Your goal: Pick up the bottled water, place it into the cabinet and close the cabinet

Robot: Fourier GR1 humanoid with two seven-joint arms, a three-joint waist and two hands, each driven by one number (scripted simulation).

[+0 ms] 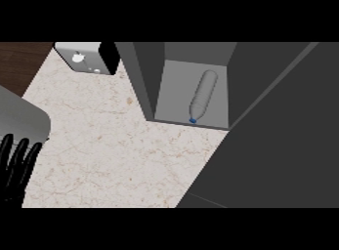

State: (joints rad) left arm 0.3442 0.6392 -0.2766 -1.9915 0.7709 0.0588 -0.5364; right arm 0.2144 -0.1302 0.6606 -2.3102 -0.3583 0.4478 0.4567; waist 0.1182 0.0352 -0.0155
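The bottled water [202, 95] lies on its side inside the open grey cabinet [179, 68], its blue cap toward the cabinet's front edge. The cabinet's door [287, 141] is a large dark grey panel that fills the right side of the view, swung across in front of the opening's right part. My left hand [10, 168] shows at the lower left edge, open with its fingers pointing up, resting well away from the cabinet. My right hand does not show anywhere.
A pale marble counter [114, 151] spreads across the middle. A white and black appliance [89, 57] stands at the back left. A grey rounded object lies at the left, with dark wood floor behind it.
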